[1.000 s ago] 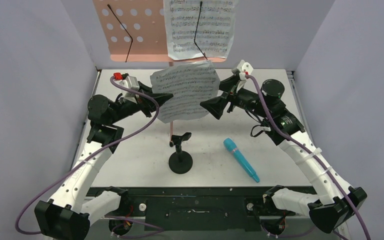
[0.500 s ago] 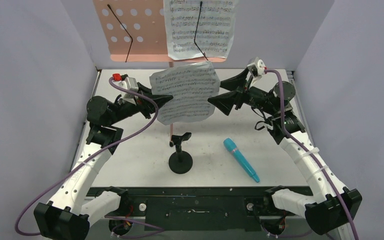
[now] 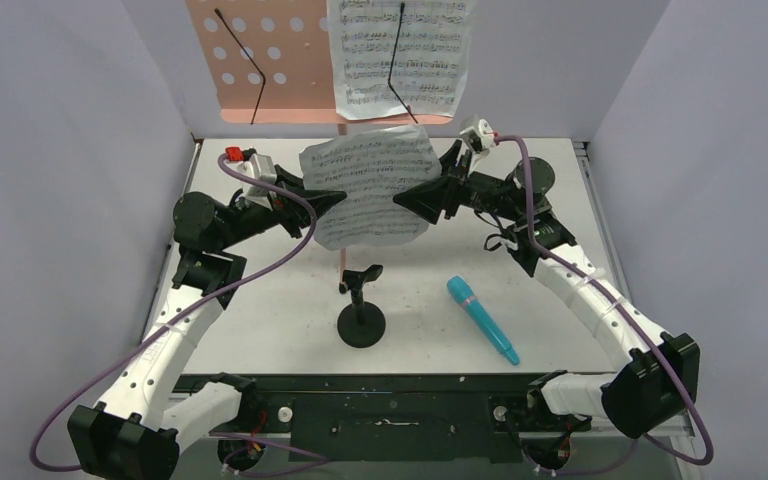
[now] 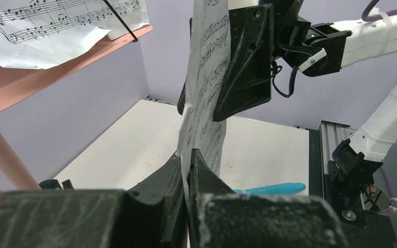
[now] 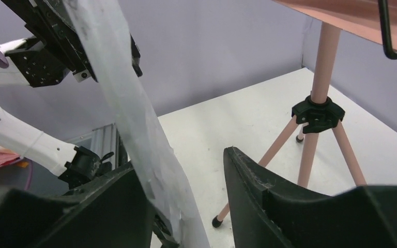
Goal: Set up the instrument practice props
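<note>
Over the white table (image 3: pixel 415 310), left jaws pinch the sheet-music page (image 3: pixel 370 190); right jaws gape astride its hidden edge.

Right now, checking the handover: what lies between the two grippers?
The loose page, pinched by the left gripper; the open right gripper straddles its other edge. Top view shows it.

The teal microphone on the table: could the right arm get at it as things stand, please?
Probably yes. The teal microphone lies uncovered on that arm's side of the table; the right fingers stand apart around the page that the left fingers pinch, so they are free.
</note>
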Controlling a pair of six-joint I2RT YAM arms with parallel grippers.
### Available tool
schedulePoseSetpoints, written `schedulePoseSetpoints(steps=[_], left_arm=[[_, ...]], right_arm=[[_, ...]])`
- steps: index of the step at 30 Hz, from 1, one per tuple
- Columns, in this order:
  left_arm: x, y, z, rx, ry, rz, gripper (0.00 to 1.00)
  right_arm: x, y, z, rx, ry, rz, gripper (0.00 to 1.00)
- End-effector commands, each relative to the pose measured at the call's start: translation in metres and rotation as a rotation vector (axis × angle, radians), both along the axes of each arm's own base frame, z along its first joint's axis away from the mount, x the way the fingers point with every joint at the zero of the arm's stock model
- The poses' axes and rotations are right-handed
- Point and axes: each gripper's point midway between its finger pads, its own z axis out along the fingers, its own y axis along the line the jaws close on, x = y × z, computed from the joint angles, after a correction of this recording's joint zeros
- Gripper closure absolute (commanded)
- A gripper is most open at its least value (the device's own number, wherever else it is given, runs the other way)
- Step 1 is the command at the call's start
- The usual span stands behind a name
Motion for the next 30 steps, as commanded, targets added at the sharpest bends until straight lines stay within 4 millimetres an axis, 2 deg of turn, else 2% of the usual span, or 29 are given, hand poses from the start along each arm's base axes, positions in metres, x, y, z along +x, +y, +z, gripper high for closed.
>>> schedulePoseSetpoints(steps=[1,3,4,11,14,21,23,24,26,27,28,30], left_arm=[[-0.009,0.002,0.025,-0.016,-0.078,-0.007,1.0],[-0.008,0.001,0.024,-0.015,-0.075,-0.008,1.0],[-0.008,0.001,0.023,-0.014,-0.072,-0.008,1.0],[-0.005,0.001,0.022,-0.016,-0.068,-0.002,1.0],[-0.003,-0.001,0.019,-0.011,-0.059,-0.009,1.0],[0.003,-0.005,0.02,-0.021,-0.057,-0.005,1.0],[0.005,-0.005,0.019,-0.021,-0.056,-0.002,0.97],[0.006,-0.005,0.019,-0.022,-0.054,0.002,0.94],[0.008,-0.004,0.019,-0.025,-0.062,0.013,0.77],[0.01,-0.003,0.019,-0.03,-0.066,0.027,0.71],[0.013,-0.001,0.021,-0.044,-0.071,0.049,0.56],[0.019,0.004,0.024,-0.087,-0.073,0.098,0.39]], right_arm=[[-0.009,0.008,0.038,0.074,-0.145,0.055,0.61],[-0.008,0.01,0.039,0.075,-0.146,0.073,0.73],[-0.008,0.011,0.039,0.074,-0.147,0.077,0.75],[-0.01,0.01,0.045,0.086,-0.16,0.079,0.76],[-0.013,0.009,0.047,0.085,-0.166,0.081,0.94],[-0.014,0.007,0.045,0.079,-0.157,0.067,0.95],[-0.015,0.006,0.044,0.073,-0.159,0.067,0.95],[-0.014,0.006,0.043,0.068,-0.161,0.065,0.95],[-0.013,0.006,0.043,0.058,-0.172,0.057,0.95],[-0.013,0.005,0.044,0.054,-0.174,0.053,0.95],[-0.013,0.005,0.046,0.049,-0.184,0.051,0.95],[-0.011,0.005,0.048,0.039,-0.198,0.049,0.95]])
